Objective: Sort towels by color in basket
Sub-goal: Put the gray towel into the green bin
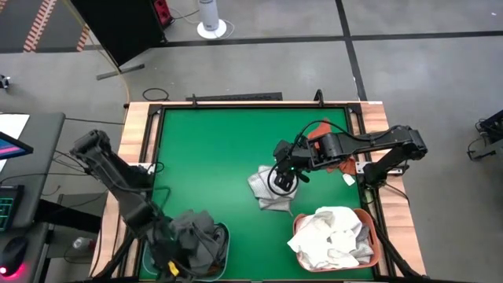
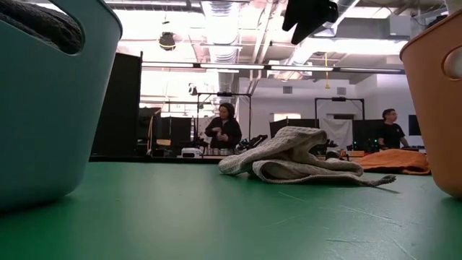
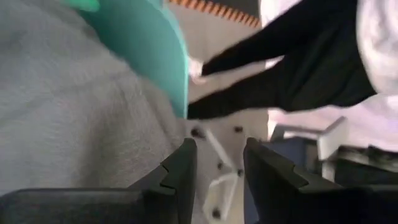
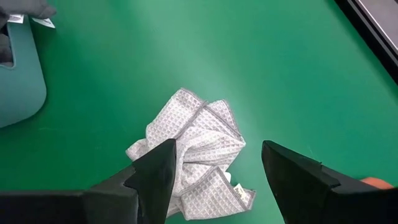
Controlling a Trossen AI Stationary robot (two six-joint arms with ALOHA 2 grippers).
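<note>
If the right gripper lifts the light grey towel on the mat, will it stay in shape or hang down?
The light grey towel lies crumpled in soft folds, so it will probably droop and unfold when lifted. It looks thin, so likely light. Its waffle weave should give the open right gripper above it decent grip.

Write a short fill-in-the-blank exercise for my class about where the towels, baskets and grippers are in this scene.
1. The right gripper hovers open above a crumpled light grey towel lying on the ______ table.
2. Dark grey towels fill the ______ basket.
3. White towels lie in the ______ basket.
4. The left gripper is above the ______ basket.

Missing words: green; teal; orange; teal
</note>
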